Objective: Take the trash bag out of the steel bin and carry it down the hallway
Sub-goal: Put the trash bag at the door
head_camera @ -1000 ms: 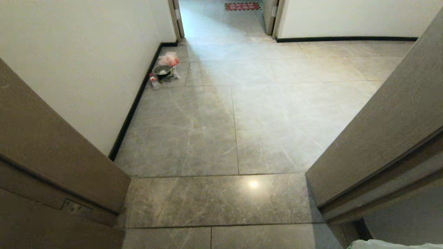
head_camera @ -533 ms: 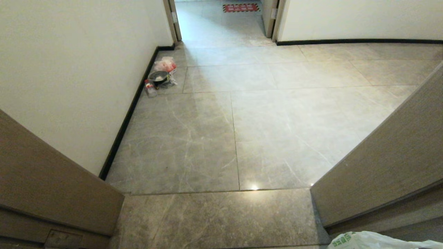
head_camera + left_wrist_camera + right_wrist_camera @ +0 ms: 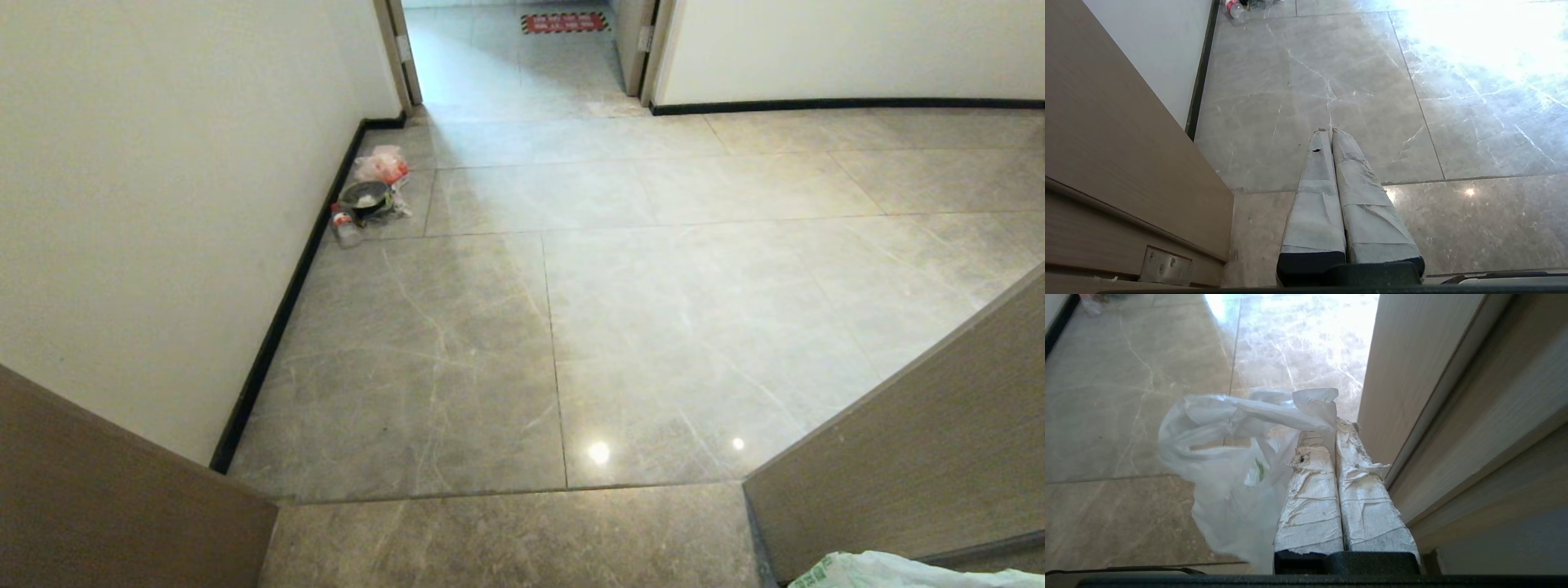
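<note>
The trash bag (image 3: 1224, 465) hangs pinched by its rim in my right gripper (image 3: 1336, 424) — so it swings clear of the doorframe (image 3: 1412, 396); left gripper (image 3: 1329, 131) pressed together, empty.

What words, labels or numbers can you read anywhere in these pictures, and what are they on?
None can be read.
Red floor mat beyond the far doorway: pale lettering, too small to read.
Trash bag: green printing, too crumpled and blurred to read.
Bottle by the left wall: red label, too small to read.
</note>
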Robot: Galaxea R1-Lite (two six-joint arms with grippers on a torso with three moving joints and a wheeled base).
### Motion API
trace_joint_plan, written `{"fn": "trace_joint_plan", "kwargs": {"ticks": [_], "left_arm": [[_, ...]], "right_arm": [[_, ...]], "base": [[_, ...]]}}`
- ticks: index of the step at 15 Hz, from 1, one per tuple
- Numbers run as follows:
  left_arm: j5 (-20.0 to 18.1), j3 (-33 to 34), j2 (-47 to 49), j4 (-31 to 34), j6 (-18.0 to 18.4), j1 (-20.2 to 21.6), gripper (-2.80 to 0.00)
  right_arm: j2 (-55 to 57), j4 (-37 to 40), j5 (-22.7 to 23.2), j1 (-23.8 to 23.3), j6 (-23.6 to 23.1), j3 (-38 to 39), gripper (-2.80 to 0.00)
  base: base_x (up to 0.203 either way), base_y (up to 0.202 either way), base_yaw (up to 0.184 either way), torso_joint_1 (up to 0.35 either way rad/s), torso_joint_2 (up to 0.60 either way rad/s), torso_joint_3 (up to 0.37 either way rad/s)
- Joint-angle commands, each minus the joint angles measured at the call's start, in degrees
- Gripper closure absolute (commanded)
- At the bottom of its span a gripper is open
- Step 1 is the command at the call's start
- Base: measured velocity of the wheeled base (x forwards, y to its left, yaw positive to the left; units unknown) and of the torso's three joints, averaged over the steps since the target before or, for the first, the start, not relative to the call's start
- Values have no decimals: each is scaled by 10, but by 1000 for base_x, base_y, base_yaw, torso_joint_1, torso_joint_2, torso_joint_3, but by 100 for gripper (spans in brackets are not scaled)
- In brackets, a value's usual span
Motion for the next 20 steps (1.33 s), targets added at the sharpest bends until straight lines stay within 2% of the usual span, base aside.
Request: {"fn": "trace_joint_plan", "kwargs": {"ticks": [1, 5, 12, 16, 20], "left_arm": [[0, 0, 0, 0, 0, 0, 0], [0, 0, 0, 0, 0, 0, 0], [0, 0, 0, 0, 0, 0, 0], [0, 0, 0, 0, 0, 0, 0], [0, 0, 0, 0, 0, 0, 0]], "right_arm": [[1, 0, 0, 0, 1, 0, 0], [0, 0, 0, 0, 2, 0, 0], [0, 0, 0, 0, 2, 0, 0], [0, 1, -1, 0, 1, -1, 0], [0, 1, -1, 0, 2, 0, 0]], "base": [[0, 0, 0, 0, 0, 0], [0, 12, -50, 3, -1, 1], [-3, 17, -170, 5, 4, 3], [1, -10, 8, 1, -1, 2], [5, -14, 150, 4, 3, 2]]}}
